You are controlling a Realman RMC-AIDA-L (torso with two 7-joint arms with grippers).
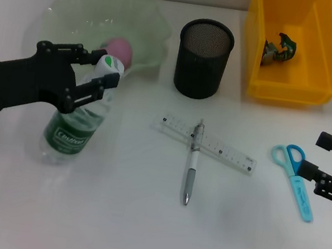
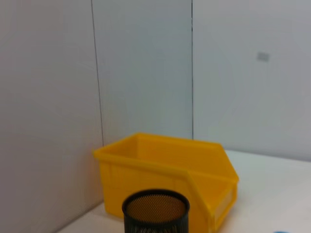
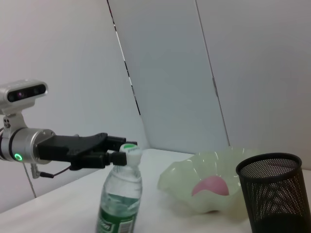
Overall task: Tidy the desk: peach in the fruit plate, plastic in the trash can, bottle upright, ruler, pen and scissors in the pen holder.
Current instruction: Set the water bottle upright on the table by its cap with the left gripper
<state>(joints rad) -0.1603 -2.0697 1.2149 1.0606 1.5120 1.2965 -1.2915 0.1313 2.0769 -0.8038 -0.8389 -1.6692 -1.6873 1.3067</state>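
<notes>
- Left gripper (image 1: 102, 71), black, clamped on the neck of the clear plastic water bottle with green label and white cap (image 1: 76, 124); fingers sit either side of the neck just under the cap. Right wrist view confirms it: same gripper (image 3: 118, 152) at the bottle (image 3: 119, 201) top, bottle held tilted over the white desk (image 1: 136, 233).
- Bottle is just in front of the pale green wavy-edged glass fruit plate (image 1: 150, 27), near its front rim.
- Pink peach (image 1: 120, 48) lies inside the fruit plate, behind the bottle cap; also visible in the right wrist view (image 3: 212, 187) inside the plate (image 3: 180, 182).
- Black mesh cylindrical pen holder (image 1: 203, 59) upright at centre back, between plate and yellow plastic bin (image 1: 328, 55). Contents of the holder can't be made out.
- Crumpled dark green plastic wrapper (image 1: 279, 50) lies in the yellow bin.
- Clear plastic ruler (image 1: 225, 151) flat on the desk in front of the holder, lying diagonally.
- Silver-and-white pen (image 1: 192, 161) lies across the ruler, on top of it, tip end toward the robot.
- Blue-handled scissors with light blue sheath (image 1: 296, 172) flat on the desk, right of the ruler, apart from it.
- Right gripper (image 1: 327, 164), black, fingers spread apart and holding nothing, just right of the scissors, near the handles; not touching as far as I can see.
- Left wrist view only shows the pen holder (image 2: 155, 212) and the bin (image 2: 165, 170) behind it.
</notes>
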